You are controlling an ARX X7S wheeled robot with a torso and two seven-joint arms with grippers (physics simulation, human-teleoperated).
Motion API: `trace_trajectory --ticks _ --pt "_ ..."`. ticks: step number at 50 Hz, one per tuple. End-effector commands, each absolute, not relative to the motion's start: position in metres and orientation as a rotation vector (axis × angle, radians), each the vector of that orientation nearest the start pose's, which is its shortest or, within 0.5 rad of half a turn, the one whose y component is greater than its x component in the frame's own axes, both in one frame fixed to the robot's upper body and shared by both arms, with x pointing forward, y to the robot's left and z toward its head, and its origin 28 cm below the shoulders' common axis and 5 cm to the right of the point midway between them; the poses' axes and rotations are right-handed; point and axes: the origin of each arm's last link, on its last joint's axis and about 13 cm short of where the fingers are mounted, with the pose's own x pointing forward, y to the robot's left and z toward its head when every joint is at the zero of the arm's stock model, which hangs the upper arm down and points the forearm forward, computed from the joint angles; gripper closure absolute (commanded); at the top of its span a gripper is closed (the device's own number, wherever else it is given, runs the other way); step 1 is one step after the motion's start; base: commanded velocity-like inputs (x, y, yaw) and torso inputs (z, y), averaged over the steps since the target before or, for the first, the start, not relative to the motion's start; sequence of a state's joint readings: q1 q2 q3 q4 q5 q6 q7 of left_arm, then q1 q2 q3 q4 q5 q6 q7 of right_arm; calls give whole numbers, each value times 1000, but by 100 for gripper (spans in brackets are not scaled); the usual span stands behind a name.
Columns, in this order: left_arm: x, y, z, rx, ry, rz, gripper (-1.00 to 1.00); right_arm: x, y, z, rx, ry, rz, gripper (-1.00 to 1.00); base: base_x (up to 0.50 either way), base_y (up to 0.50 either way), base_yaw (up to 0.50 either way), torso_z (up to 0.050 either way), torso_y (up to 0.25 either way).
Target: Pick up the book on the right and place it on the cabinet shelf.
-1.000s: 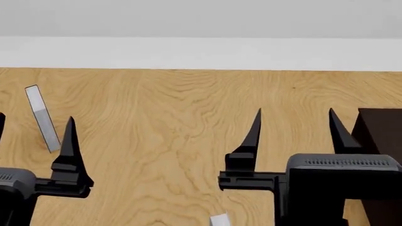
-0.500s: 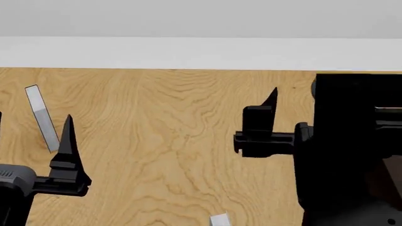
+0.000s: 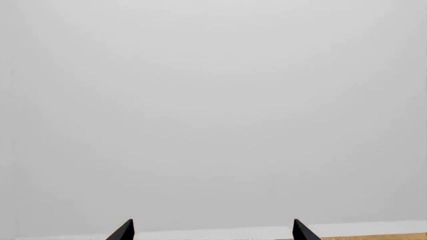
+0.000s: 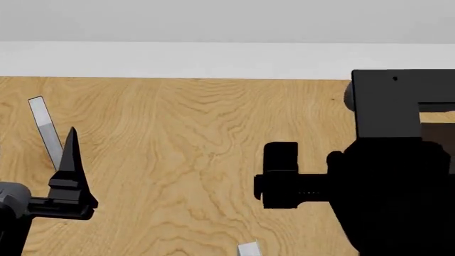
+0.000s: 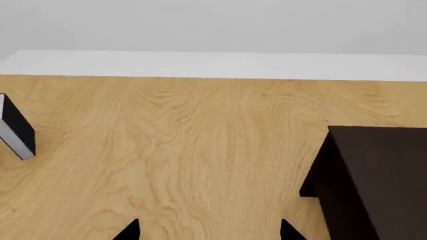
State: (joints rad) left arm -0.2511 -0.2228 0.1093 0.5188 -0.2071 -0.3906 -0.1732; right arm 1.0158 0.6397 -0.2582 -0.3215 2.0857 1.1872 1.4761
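Approach was the step in hand, judging by how both arms stood. In the left wrist view the left tool [image 3: 210, 234] showed only two dark tips, well apart and holding nothing, aimed at a blank pale wall [image 3: 213, 100]. That arm looked idle and was best kept clear. In the right wrist view the right tool [image 5: 208, 232] also had its tips spread and empty above the wooden bench [image 5: 200, 150]. The dark cabinet shelf [image 5: 373, 175] stood just beside its line, and a dark-faced book [image 5: 17, 132] stood far off at the other side. The book to be picked did not show there at all. In the head view, the book [image 4: 248, 248] seemed to be the pale scrap at the lower edge, near the robot and inboard of the right arm, with only its top in sight. A slim pale strip [image 4: 46, 133] leaned well apart at the left. To do this well, the right tool probably needed to tip down and draw back toward that scrap, staying spread until it straddled the book's thin width, so a stray finger would not topple it.
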Motion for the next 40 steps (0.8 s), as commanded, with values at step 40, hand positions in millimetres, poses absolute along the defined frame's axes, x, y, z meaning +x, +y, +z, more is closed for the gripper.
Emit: trace_trajectory --ticks 40 --pt "236 219 152 10 -341 -46 -100 205 -133 249 71 845 -14 -100 0 0 0 0 0"
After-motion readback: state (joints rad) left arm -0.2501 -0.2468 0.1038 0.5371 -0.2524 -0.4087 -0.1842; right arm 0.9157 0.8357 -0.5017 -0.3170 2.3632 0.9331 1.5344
